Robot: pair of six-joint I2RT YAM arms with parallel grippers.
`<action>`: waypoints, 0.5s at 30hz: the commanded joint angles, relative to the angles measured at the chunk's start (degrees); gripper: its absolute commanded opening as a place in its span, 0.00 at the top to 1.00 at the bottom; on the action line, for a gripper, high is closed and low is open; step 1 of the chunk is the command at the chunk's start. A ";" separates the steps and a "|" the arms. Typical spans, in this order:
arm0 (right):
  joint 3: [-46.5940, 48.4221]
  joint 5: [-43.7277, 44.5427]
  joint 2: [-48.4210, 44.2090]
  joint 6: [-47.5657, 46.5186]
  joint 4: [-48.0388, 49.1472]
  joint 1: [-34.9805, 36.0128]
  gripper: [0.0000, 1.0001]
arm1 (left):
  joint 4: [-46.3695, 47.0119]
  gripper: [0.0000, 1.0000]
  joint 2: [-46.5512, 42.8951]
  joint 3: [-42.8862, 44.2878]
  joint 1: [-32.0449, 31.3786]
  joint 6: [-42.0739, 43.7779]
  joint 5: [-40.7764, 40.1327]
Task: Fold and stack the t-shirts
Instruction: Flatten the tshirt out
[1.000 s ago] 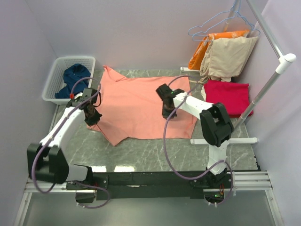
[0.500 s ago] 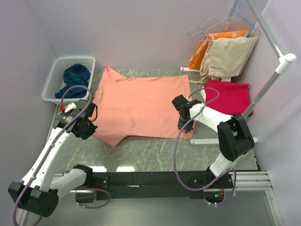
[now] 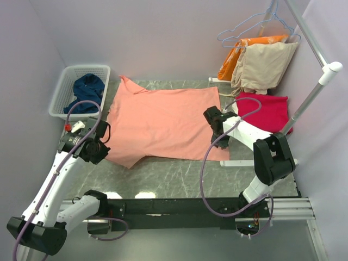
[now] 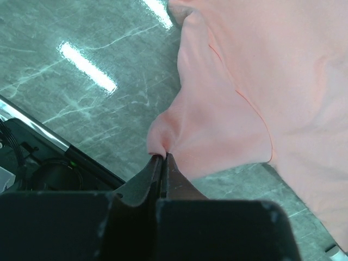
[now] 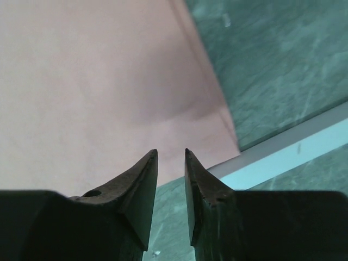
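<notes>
The salmon-pink t-shirt (image 3: 163,122) lies spread flat on the table. My left gripper (image 3: 103,148) is shut on the edge of its left sleeve (image 4: 179,136), and the cloth bunches at the tips. My right gripper (image 3: 219,142) is open and empty over the shirt's lower right corner (image 5: 212,125). The crimson-red t-shirt (image 3: 263,111) lies folded at the right. The navy-blue t-shirt (image 3: 87,89) is crumpled in the white basket (image 3: 61,98) at the far left.
An orange and a beige garment (image 3: 261,62) hang from hangers on a white rack (image 3: 318,89) at the back right. The rack's white foot (image 3: 255,162) lies on the table by the shirt's right corner. Purple walls close in on both sides.
Both arms drew outward and nearer: the left gripper pulled the sleeve to the left, the right gripper slid from mid-shirt to the lower right corner. The shirt lies flatter.
</notes>
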 commanded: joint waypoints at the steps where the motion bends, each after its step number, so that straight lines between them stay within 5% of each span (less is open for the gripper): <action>1: 0.04 4.07 -3.26 0.44 -3.33 -2.38 0.66 | -1.81 0.99 -1.15 1.06 -0.17 -0.59 -1.90; 15: -7.17 -2.34 -5.82 0.62 -1.94 -5.81 0.65 | 2.15 0.99 2.19 0.70 -0.25 1.96 0.21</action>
